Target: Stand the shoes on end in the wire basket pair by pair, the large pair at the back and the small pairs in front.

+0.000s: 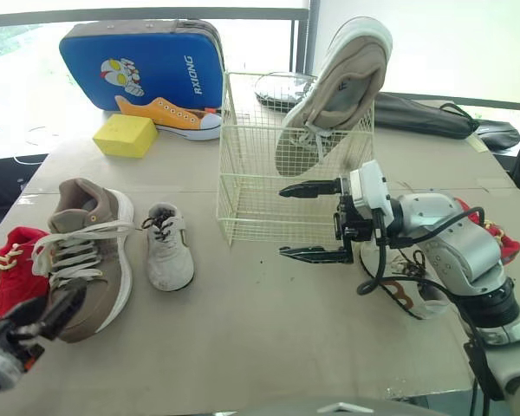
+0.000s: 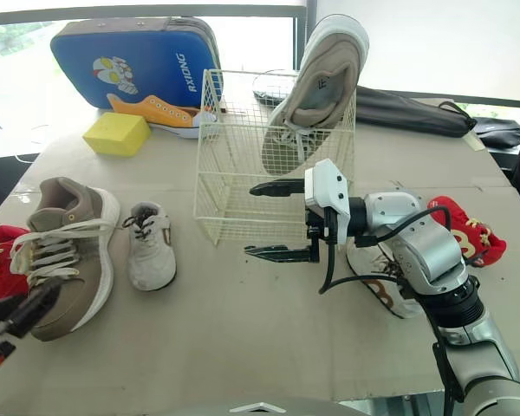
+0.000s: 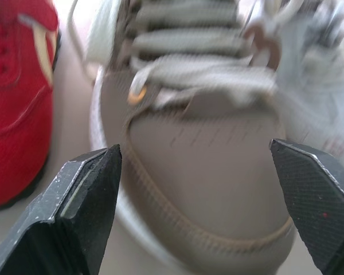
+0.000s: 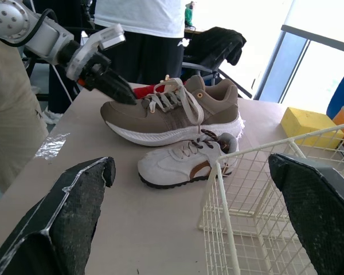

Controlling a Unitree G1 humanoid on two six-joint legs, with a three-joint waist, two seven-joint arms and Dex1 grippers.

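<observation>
By the look of it the robot is maybe a sixth of the way through. One large brown shoe [image 1: 338, 87] is already stood on end in the wire basket [image 1: 243, 173], leaning in the back corner and sticking up well over the rim, just beyond and above the right end effector [image 1: 283, 222]. That one sits right in front of the basket with its fingers spread wide and nothing in them. The other large brown shoe [image 1: 87, 251] lies flat on the tabletop [image 1: 269, 347], and the left end effector [image 3: 195, 172] is lined up on its toe. Its fingers are apart on either side and not clamped on anything; can't tell if they touch it. All the small stuff is left to do: a red shoe [image 1: 13, 269] lies right beside the left end effector, a small white shoe [image 1: 167, 247] sits between the two end effectors, and their mates, a second white shoe [image 2: 383, 293] and a second red shoe [image 2: 459, 230], lie behind the right end effector by that arm. Probably the second big shoe goes in next, beside its mate at the back, then the four little ones in front.
</observation>
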